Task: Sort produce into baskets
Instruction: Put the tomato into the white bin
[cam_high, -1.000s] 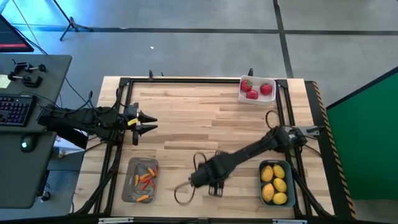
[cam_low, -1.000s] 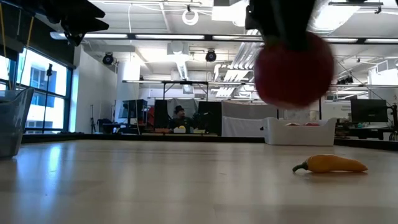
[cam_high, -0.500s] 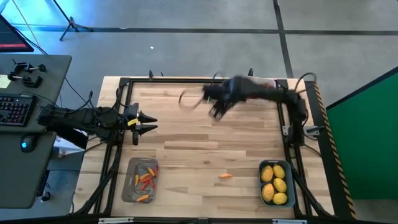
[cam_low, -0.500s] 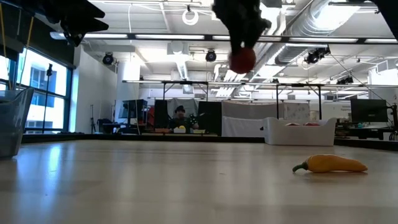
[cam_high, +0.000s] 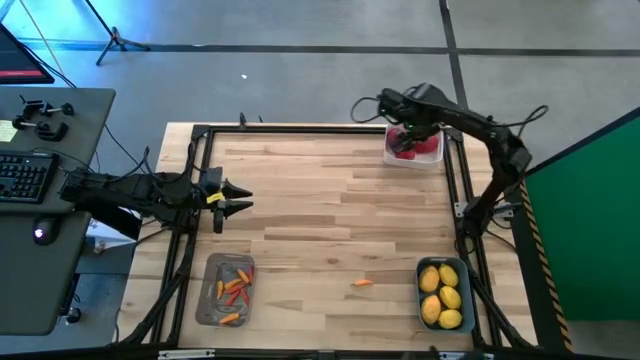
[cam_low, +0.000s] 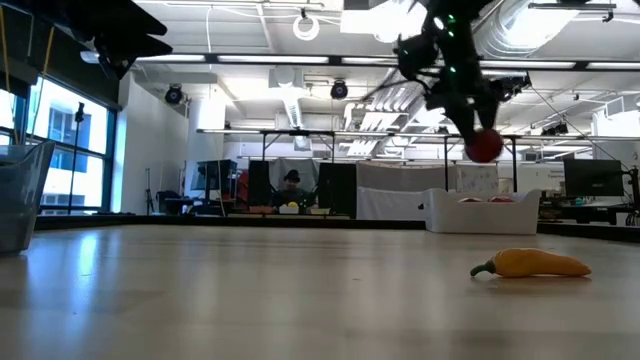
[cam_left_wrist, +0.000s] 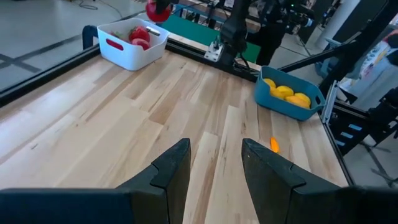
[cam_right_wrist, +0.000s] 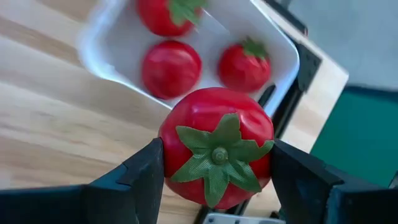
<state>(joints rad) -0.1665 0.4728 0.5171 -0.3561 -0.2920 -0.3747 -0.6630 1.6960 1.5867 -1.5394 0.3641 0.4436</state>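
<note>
Fingers (cam_right_wrist: 146, 171) of the right gripper (cam_right_wrist: 214, 180) were clamped on either side of a red fruit (cam_right_wrist: 216, 149), green top outward, held in the air above the white tray (cam_high: 412, 150), which contained three more red fruits. Left gripper (cam_high: 240, 198) waited with fingers parted and empty, well apart from the white tray across the bench (cam_high: 330, 220). One orange pepper (cam_high: 362, 283) lay on bare wood, far from that tray.

Round red tomato with green top (cam_right_wrist: 216, 154) held above white plastic basket (cam_right_wrist: 273, 46) holding three more; orange pepper (cam_high: 362, 283) loose on bench.
</note>
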